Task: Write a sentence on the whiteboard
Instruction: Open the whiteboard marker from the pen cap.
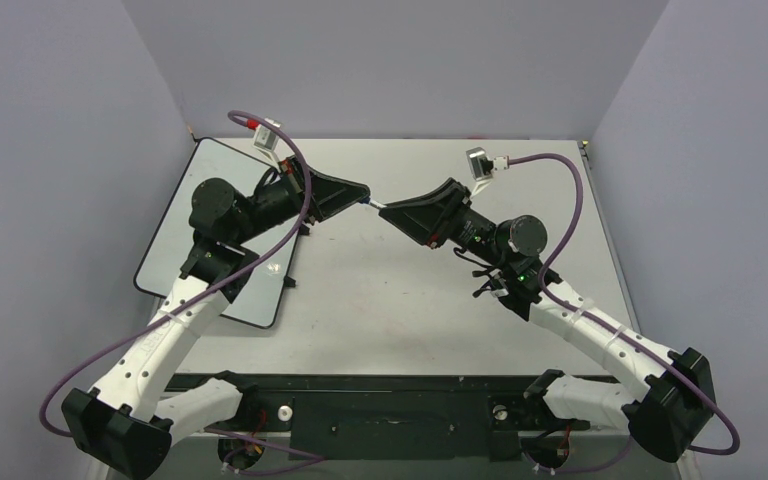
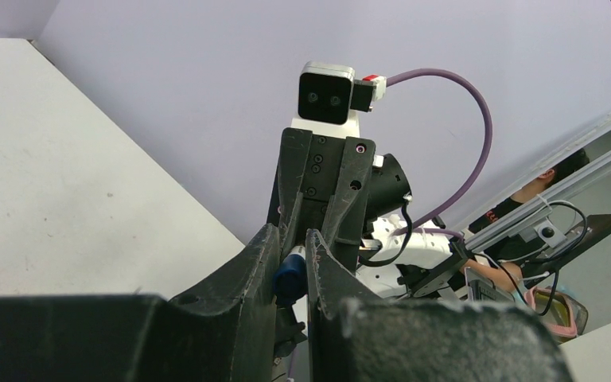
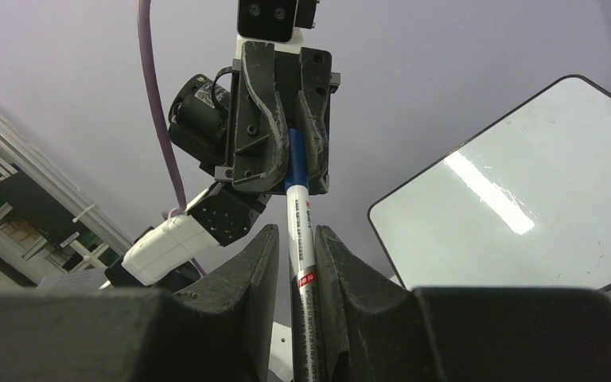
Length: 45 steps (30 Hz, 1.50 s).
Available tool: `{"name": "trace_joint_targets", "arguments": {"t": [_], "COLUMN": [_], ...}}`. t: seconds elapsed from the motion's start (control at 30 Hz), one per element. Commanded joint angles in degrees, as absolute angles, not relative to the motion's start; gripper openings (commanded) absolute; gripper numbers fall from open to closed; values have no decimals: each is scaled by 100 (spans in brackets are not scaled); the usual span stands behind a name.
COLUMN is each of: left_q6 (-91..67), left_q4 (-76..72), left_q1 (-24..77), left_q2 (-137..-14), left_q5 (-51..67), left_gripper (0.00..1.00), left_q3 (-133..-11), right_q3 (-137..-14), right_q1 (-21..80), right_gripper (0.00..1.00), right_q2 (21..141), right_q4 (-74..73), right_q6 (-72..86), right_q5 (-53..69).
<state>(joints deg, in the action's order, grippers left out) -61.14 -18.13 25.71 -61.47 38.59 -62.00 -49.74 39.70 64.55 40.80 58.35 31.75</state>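
My two grippers meet tip to tip above the middle of the table, with a marker (image 1: 372, 203) bridging them. My left gripper (image 2: 292, 239) is shut on the marker's blue cap (image 2: 289, 277). My right gripper (image 3: 297, 231) is closed against the marker's white printed barrel (image 3: 299, 215). The whiteboard (image 1: 167, 245) lies flat at the left, partly under my left arm. In the right wrist view the whiteboard (image 3: 525, 207) is glossy and bare. The sentence shows in no view.
Grey walls close in the table on three sides. A black rail (image 1: 390, 400) with the arm bases runs along the near edge. Purple cables (image 1: 560, 165) loop over both wrists.
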Motion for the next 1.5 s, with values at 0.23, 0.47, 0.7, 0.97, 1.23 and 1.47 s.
{"name": "trace_joint_targets", "arguments": {"t": [0.23,0.47,0.7,0.97,1.23,1.47], "left_q6": [-5880,-5864,-5846,-5880,-6191,-6360], "left_q4": [-1747,-1720,-1694,-1701,-2056,-2241], "left_q1": [2549,2549,2549,2500,2296,2153], "left_q2": [-6174,-6149,-6115,-6084,-6095,-6147], "left_q5": [3826,3815,3790,3765,3803,3845], "left_gripper": [0,0,0,0,0,0], "left_q3": [-6076,-6047,-6031,-6011,-5916,-5923], "right_q3": [-5261,-5282,-5243,-5161,-4910,-4822], "right_q1": [3985,3987,3989,3983,3948,3920], "right_gripper": [18,14,0,0,0,0], "right_q2": [6464,6477,6480,6437,6294,6170], "right_q4": [4658,4686,4819,4821,4841,4718], "right_q6": [5915,5964,6066,6032,6024,5929], "right_q5": [3289,3257,3192,3169,3152,3189]}}
